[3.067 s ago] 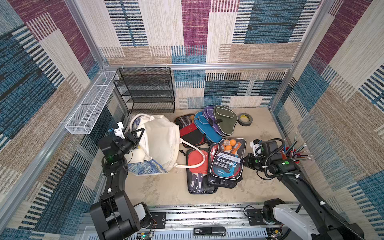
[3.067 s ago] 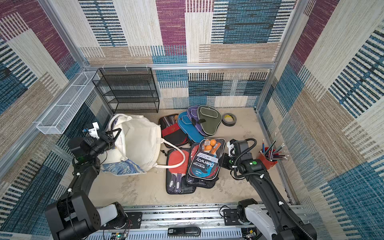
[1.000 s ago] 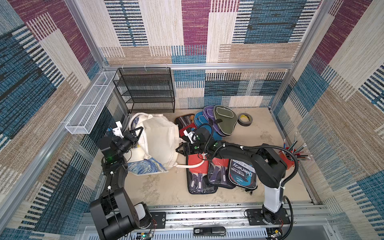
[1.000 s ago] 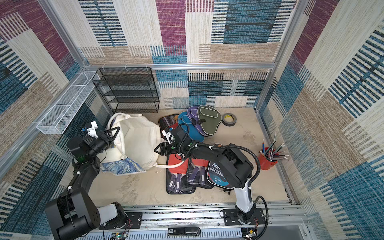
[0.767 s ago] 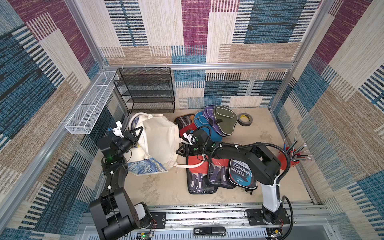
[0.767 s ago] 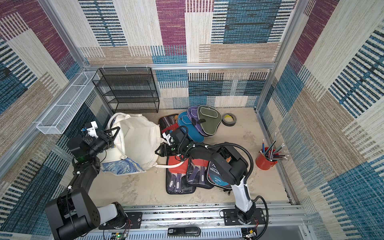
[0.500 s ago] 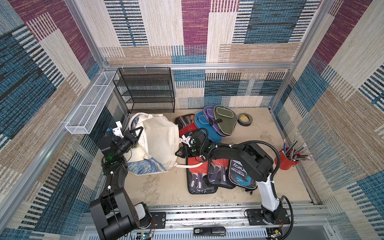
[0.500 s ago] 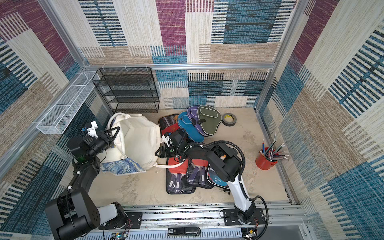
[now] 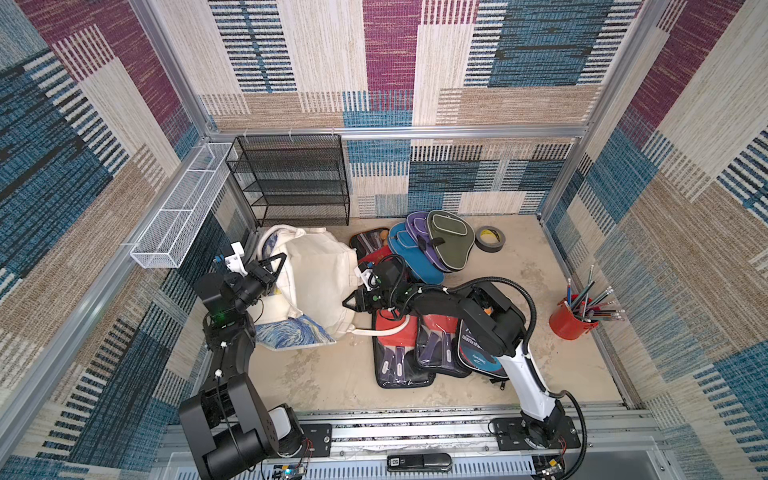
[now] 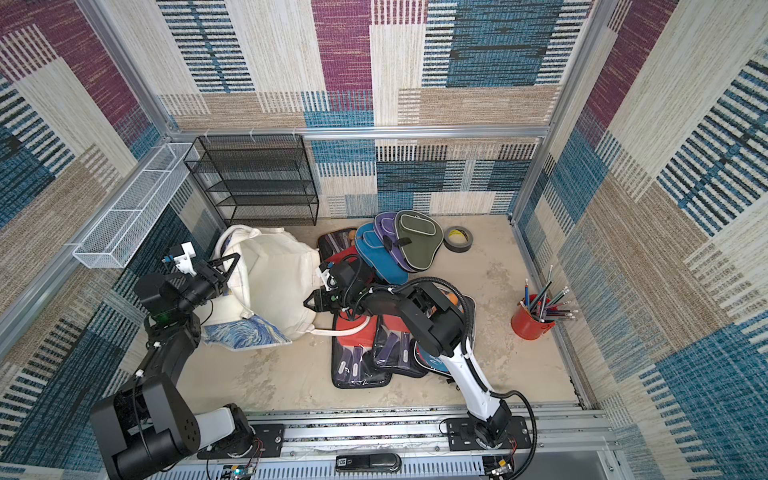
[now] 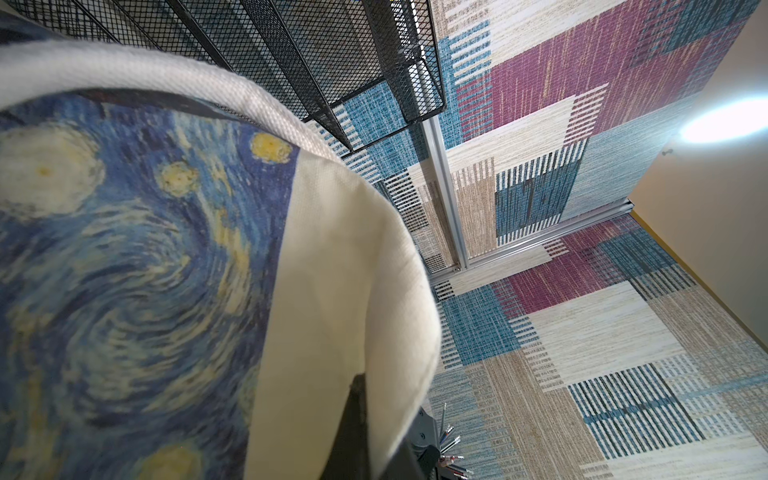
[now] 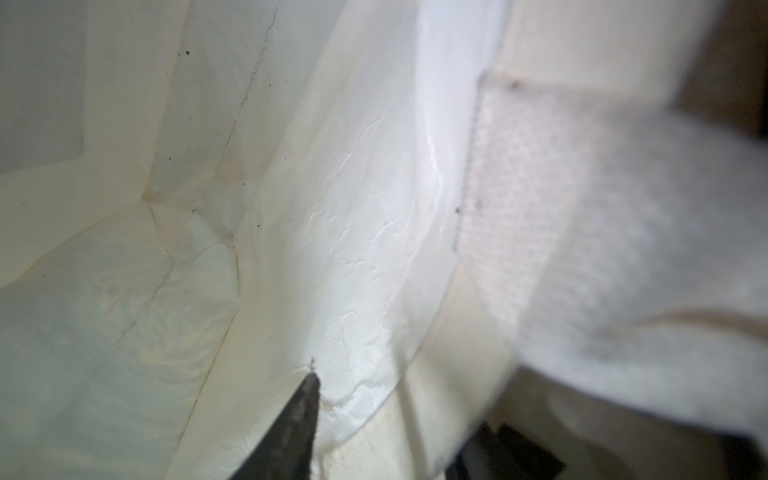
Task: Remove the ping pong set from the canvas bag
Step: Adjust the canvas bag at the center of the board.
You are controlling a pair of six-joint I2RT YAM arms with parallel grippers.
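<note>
The cream canvas bag [image 9: 320, 278] lies on its side at the left, its blue swirl print [image 9: 291, 334] showing on the near side. My left gripper [image 9: 275, 262] is shut on the bag's far-left fabric; in the left wrist view the cloth [image 11: 332, 291] is pinched at the gripper [image 11: 374, 436]. My right gripper [image 9: 348, 302] is at the bag's mouth, closing on the rim. One of its fingers [image 12: 299, 419] is inside against the pale lining [image 12: 199, 249]. No ping pong set shows inside. Several cased sets [image 9: 401, 353] lie on the floor right of the bag.
A black mesh shelf [image 9: 291, 183] and a white wire basket [image 9: 178, 208] stand at the back left. Blue, purple and green paddle covers [image 9: 432, 245] and a tape roll [image 9: 490, 238] lie at the back. A red cup of pencils [image 9: 571, 320] stands at the right wall.
My right arm has swung from the cases on the right across to the bag's mouth, and its jaws have opened and are now closing on the rim. The left gripper has kept its hold.
</note>
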